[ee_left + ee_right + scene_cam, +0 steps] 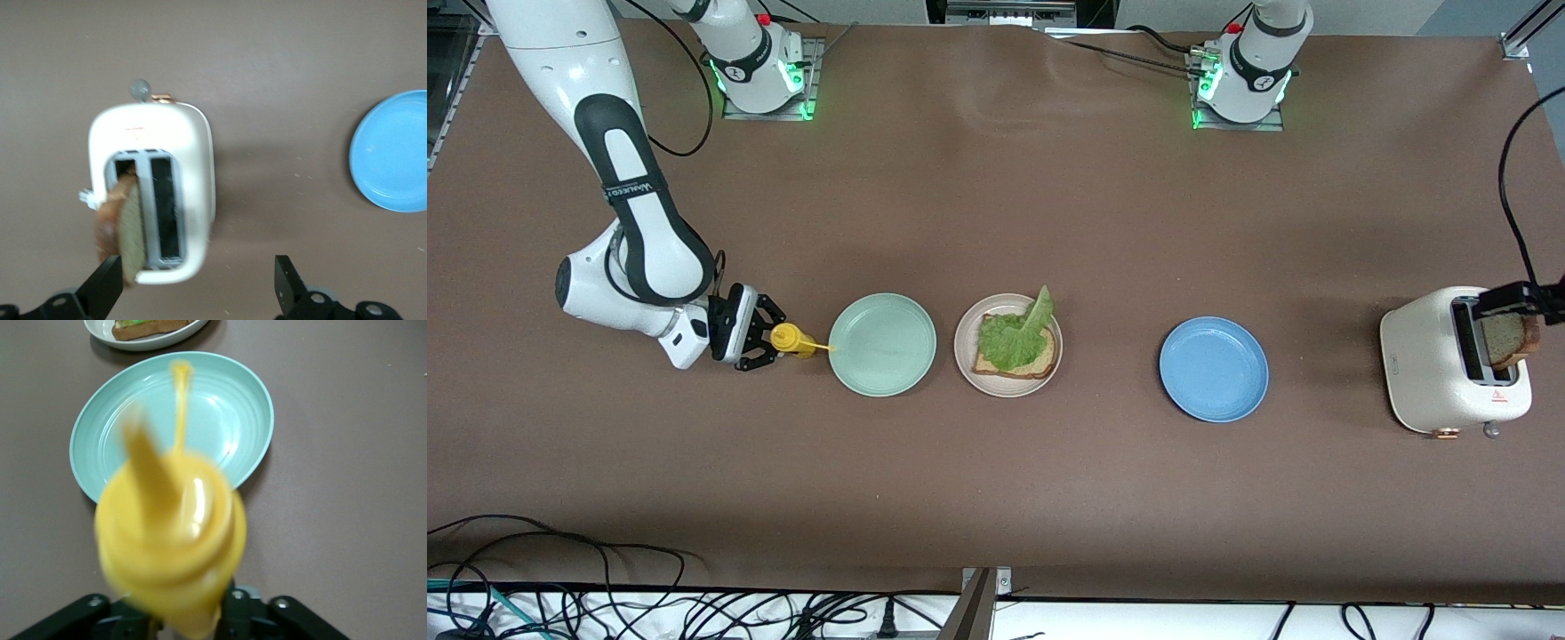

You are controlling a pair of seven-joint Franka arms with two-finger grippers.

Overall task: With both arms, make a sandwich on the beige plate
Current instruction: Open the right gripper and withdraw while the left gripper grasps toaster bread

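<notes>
The sandwich is half built: on the round pale beige plate (1008, 344) at mid-table lies one square tan bread slice (1016, 357) with a ruffled green lettuce leaf (1016, 332) on top, so the step in hand seems to be fetching the second slice. The left gripper (1515, 302) hangs over the white two-slot toaster (1449, 360) at the left arm's end of the table, its fingers (101, 287) open near the brown-crusted second bread slice (1508, 338), which stands partly out of a slot. The next move probably calls for lifting it clear and carrying it toward nine o'clock in the front view, over the round blue plate (1214, 369). The right gripper (758, 339) holds a yellow squeeze bottle (791, 339), fingers loosening on it, its nozzle pointing at three o'clock toward the round mint-green plate (882, 344).
</notes>
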